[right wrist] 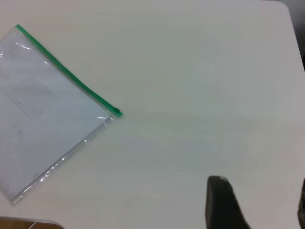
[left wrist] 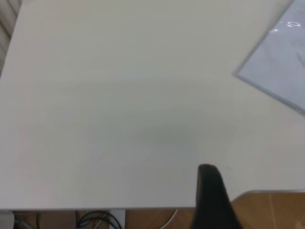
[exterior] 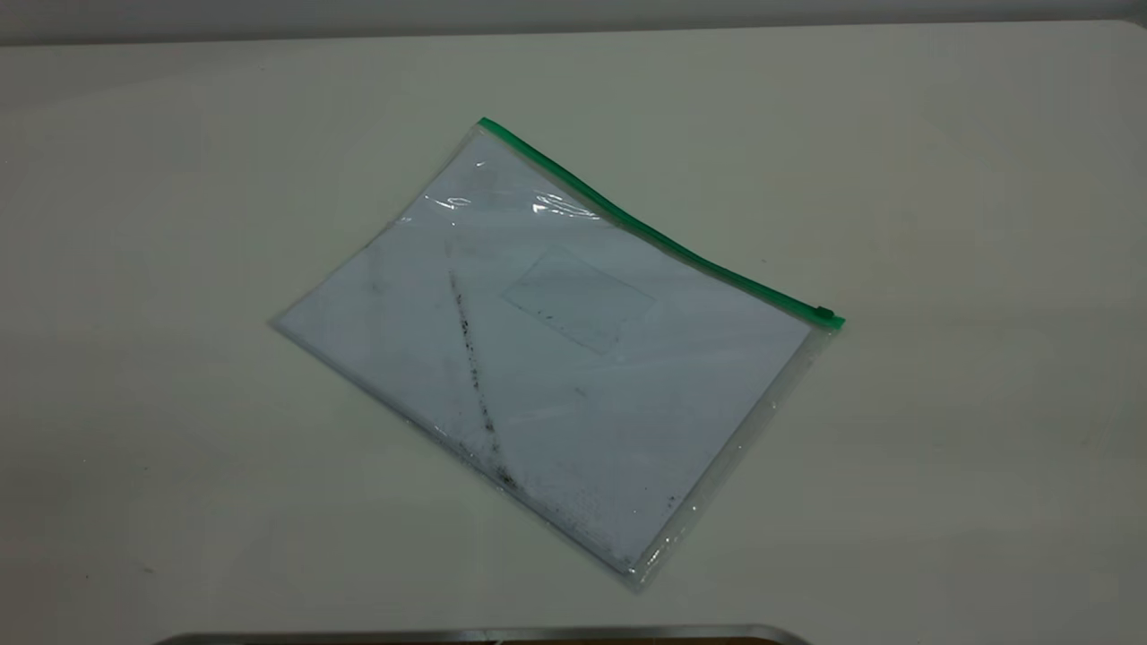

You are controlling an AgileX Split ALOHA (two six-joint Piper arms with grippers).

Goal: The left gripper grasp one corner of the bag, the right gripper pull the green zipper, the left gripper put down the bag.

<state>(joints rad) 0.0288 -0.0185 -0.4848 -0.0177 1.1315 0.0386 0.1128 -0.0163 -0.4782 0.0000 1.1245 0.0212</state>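
The bag (exterior: 556, 349) lies flat and skewed on the white table, a white sheet, a dark speckled streak and a small pocket showing through it. Along its far long edge runs the green zipper (exterior: 645, 224), whose slider tab (exterior: 823, 313) sits at the right-hand corner. Neither gripper appears in the exterior view. The left gripper (left wrist: 259, 191) hovers over bare table near the table's edge, well away from the bag's corner (left wrist: 281, 62), with one finger (left wrist: 209, 191) showing. The right gripper (right wrist: 259, 191) is open over bare table, apart from the slider tab (right wrist: 116, 113) and the bag (right wrist: 43, 119).
The white table (exterior: 941, 448) spreads wide on all sides of the bag but the near one. A metal-rimmed cutout lies along the near side. Cables (left wrist: 95, 219) hang below the table edge in the left wrist view.
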